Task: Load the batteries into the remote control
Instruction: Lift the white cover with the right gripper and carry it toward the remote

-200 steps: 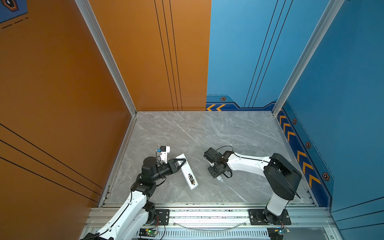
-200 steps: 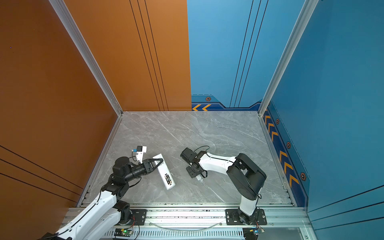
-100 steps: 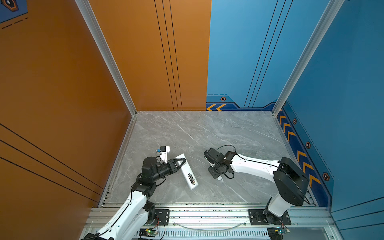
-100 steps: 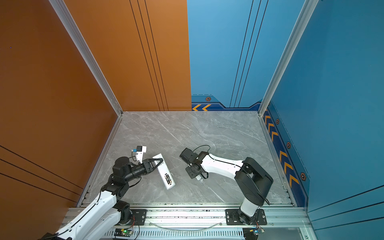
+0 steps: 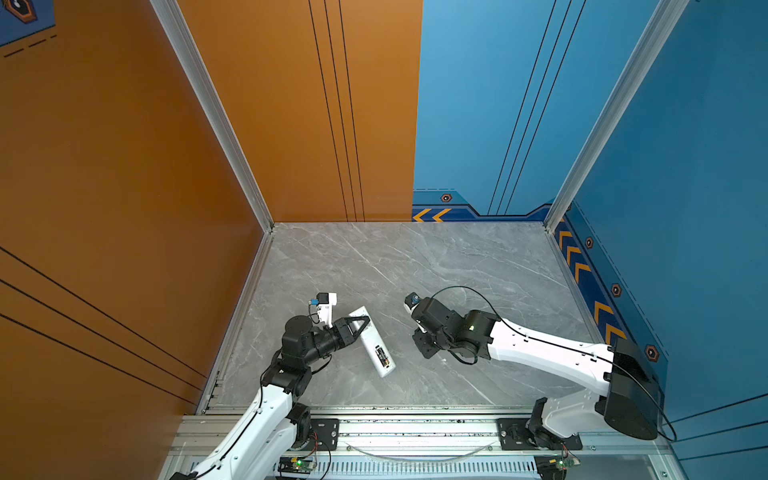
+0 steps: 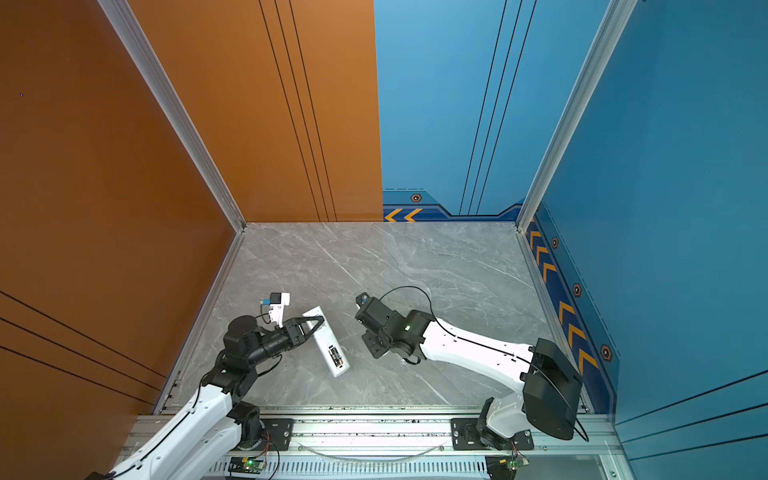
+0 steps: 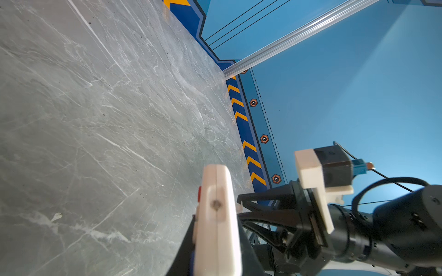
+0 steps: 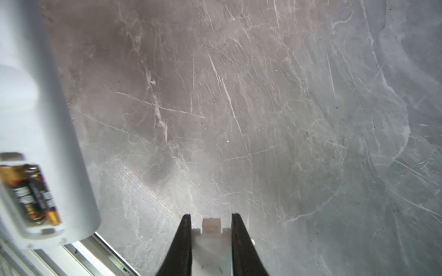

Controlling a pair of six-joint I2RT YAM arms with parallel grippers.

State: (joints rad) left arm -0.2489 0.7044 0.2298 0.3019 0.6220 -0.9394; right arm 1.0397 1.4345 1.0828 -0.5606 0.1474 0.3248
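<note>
The left gripper (image 5: 365, 321) is clamping the far end of the remote control (image 5: 372, 345), held back-up above the marble table (image 5: 415, 270) with both batteries (image 5: 382, 356) sitting in its open bay, while the right gripper (image 8: 211, 217) is pinching the white battery cover (image 8: 211, 248) nearby

Your long slim white plastic remote control (image 5: 371, 341) is held back-up above the grey marble tabletop (image 5: 415, 266), black batteries (image 5: 382, 357) showing in its open bay; your left gripper (image 5: 365, 320) clamps its far end.
</note>
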